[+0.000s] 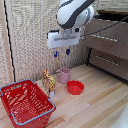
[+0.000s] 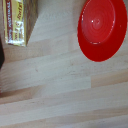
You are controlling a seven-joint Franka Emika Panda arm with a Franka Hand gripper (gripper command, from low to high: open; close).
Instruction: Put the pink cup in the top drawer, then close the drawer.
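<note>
Open, empty tool (image 1: 62, 52) hangs above pink mug (image 1: 63, 75); box (image 2: 17, 22) reads "NATURAL".

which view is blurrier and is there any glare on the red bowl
Both are soft: the exterior view blurs the gripper and pink mug; the wrist view smears the box lettering. The red bowl shows small, bright white glints there.

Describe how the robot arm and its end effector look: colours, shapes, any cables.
The arm is bulky, rounded and glossy white, with a dark band at a joint. A thin dark cable runs from it toward the exterior view's right. The end effector is a white rectangular block with two short dark fingers tipped in blue. No markings are legible. The wrist view shows only a bit of a dark finger.
</note>
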